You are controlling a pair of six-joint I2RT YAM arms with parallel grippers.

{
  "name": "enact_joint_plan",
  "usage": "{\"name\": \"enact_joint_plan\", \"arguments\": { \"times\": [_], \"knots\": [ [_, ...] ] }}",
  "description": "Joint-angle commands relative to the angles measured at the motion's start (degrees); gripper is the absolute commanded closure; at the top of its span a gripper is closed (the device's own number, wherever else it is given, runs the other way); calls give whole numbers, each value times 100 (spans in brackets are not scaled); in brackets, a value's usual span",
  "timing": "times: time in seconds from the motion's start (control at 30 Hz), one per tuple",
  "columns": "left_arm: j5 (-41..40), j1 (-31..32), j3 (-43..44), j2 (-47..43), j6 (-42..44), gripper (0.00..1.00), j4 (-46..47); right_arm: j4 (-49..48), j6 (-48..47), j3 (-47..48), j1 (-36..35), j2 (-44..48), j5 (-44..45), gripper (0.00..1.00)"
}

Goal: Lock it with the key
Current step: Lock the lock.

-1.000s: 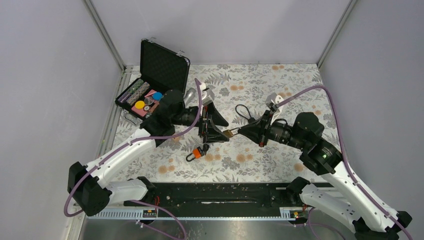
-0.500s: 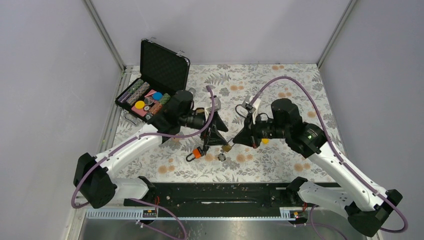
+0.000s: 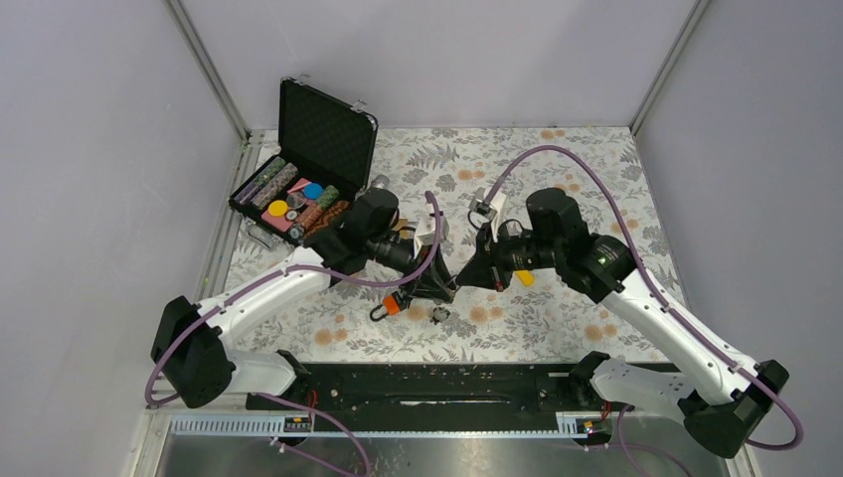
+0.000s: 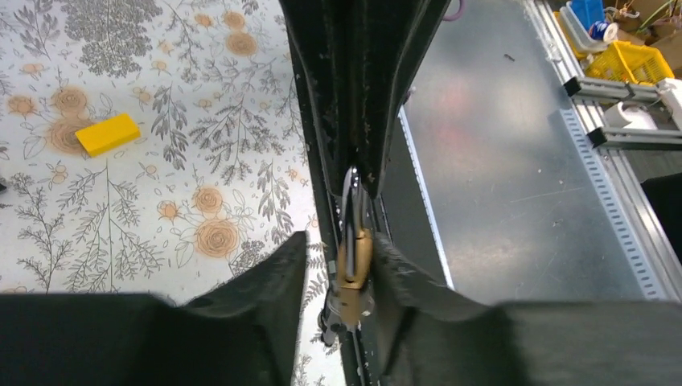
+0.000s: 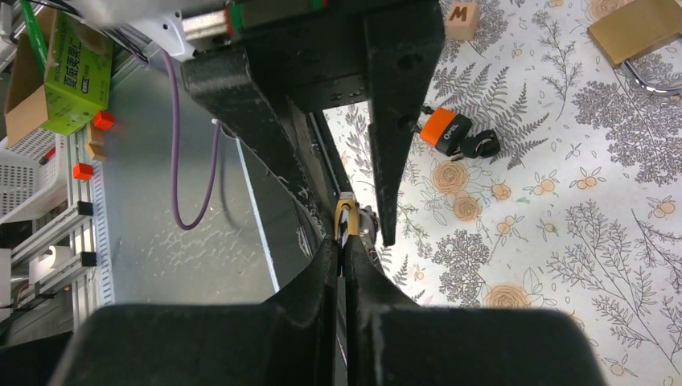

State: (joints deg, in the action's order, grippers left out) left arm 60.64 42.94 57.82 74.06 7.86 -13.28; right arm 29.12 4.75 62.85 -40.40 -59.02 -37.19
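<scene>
Left pincer (image 4: 342,245) stands half open around the brass padlock (image 4: 355,269): one finger is almost at the body, but on the other side a strip of the tabletop (image 4: 161,80) shows through, so it does not clamp yet. The right pincer (image 5: 343,244) is closed tight on the shackle (image 4: 348,193) and carries the padlock, body down, between the two arms over the middle of the tabletop. I think it is held so in order that the left one can take the body and keep it steady for the turning. Under the body hangs something grey, probably the key (image 4: 336,312); whether it sits in the keyhole I cannot tell. An orange fob (image 5: 446,130) lies near, a yellow block (image 4: 107,133) further away. Compared with one second ago, the left jaws are narrower, the right arm arches more toward the centre, and the padlock is a little nearer to the arm bases.
</scene>
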Motion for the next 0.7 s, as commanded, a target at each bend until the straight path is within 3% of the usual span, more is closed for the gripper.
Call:
{"name": "enact_joint_plan", "arguments": {
  "times": [0.0,0.1,0.13,0.17,0.27,0.33,0.37,0.53,0.67],
  "knots": [
    [107,19,303,98,295,74,-143,-319,136,369,-37,-186,-349,100],
    [179,21,305,60,307,98,-158,-356,206,426,-30,-276,-314,100],
    [138,19,295,27,306,100,-155,-393,267,441,-27,-293,-283,100],
    [36,15,266,-28,234,100,-97,-456,336,455,-33,-291,-242,93],
    [-373,-14,-15,-307,-337,100,685,-909,723,278,-25,-123,72,38],
    [-686,-79,-193,-540,-723,100,1239,-1355,934,17,-21,109,360,18],
    [-916,-115,-287,-664,-1035,100,1598,-1550,1011,-127,-23,245,558,13],
    [-2204,-193,-603,-1207,-2011,100,2921,-2760,1222,-1136,-23,1031,1356,8],
    [-2613,-174,-772,-1438,-2910,100,4106,-4415,1750,-2003,-28,1463,1270,9]
  ]
}}
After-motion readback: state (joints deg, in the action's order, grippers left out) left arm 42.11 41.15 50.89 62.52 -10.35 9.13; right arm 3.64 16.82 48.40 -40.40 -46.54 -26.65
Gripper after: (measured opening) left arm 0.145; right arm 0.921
